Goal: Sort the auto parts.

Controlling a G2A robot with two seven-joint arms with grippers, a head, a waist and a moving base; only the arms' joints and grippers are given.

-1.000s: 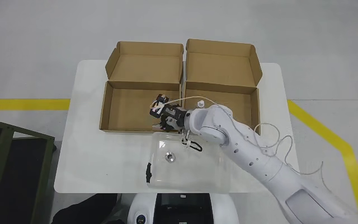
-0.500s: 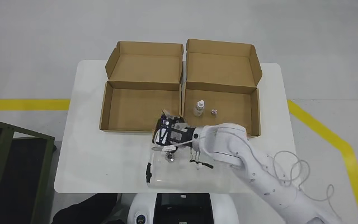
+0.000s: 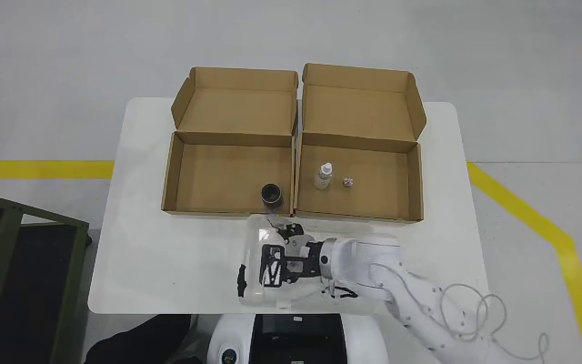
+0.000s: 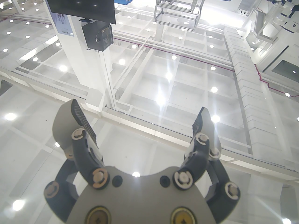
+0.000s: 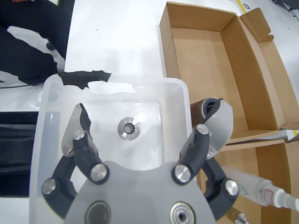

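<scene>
My right gripper hangs open over the clear plastic bin at the table's front. A silver ring part lies on the bin floor just ahead of the fingers. A dark brown cylinder part stands in the left cardboard box near its front right corner, partly hidden by one finger in the right wrist view. A small clear bottle and a tiny part sit in the right box. My left gripper is open, pointing at the ceiling.
Both boxes stand side by side behind the bin with their lids folded back. A strip of black tape sticks to the bin's left rim. White table lies bare left of the bin and boxes.
My right arm pulled back from the left box to above the bin. It let go of the dark cylinder, which now stands in the left box, and the gripper is open.
</scene>
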